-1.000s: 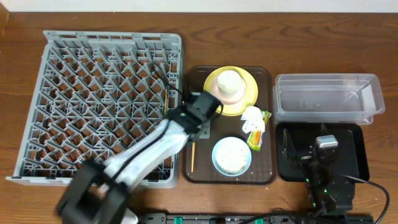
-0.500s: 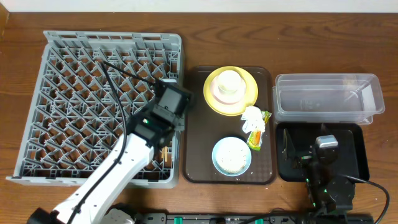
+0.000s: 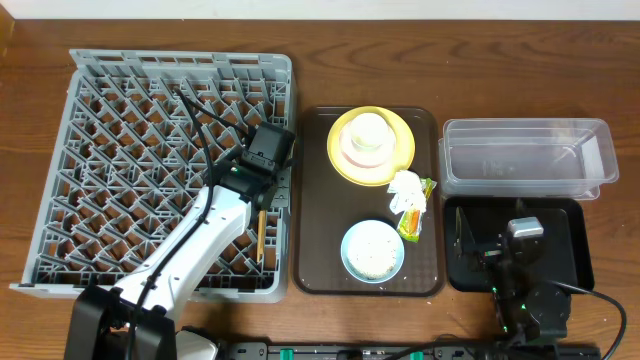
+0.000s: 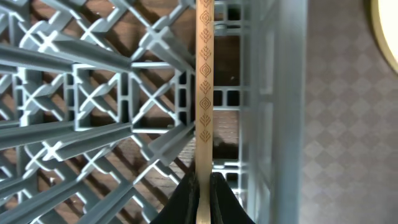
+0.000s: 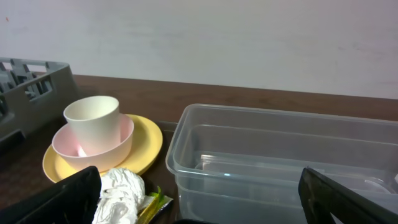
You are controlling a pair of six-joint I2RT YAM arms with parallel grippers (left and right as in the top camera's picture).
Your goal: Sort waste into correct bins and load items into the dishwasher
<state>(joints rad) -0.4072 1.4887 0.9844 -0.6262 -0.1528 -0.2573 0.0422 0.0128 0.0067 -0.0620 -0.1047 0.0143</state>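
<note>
Pinching a chopstick (image 4: 204,93) near its middle, the left gripper (image 4: 203,198) has its fingers closed tight on it above the dish rack (image 3: 100,150), at the rack's edge nearest the middle of the worktop (image 3: 20,200). Light, stiff and probably slick, it may pivot in that hold, and the rack crowds it closely. The right gripper (image 5: 199,186) sits spread and empty near the front right corner.
</note>
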